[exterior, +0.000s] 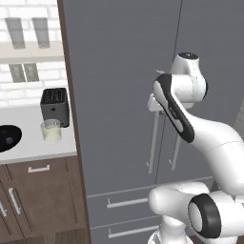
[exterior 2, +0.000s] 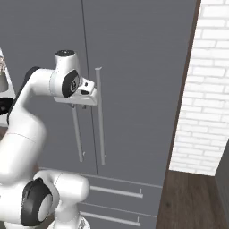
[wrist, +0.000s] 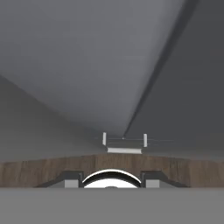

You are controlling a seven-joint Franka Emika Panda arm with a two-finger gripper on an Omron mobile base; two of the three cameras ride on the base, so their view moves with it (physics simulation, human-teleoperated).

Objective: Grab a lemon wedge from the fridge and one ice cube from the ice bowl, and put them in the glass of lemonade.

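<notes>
Just right of left handle [exterior 2: 77, 134] of fridge [exterior: 119, 71]; jaws part-open; contact unclear.

Both base cams sit behind the white arm [exterior: 205, 138], left and right, facing the tall grey double-door fridge [exterior: 124, 71] up close. Hand cam looks down along its doors.

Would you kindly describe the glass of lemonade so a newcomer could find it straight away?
Left of the tall grey fridge runs a white counter. The glass of lemonade stands there before the dark toaster, right of the black ice bowl. It is short, wide, with pale liquid, unlike the tall shelf glasses.
</notes>
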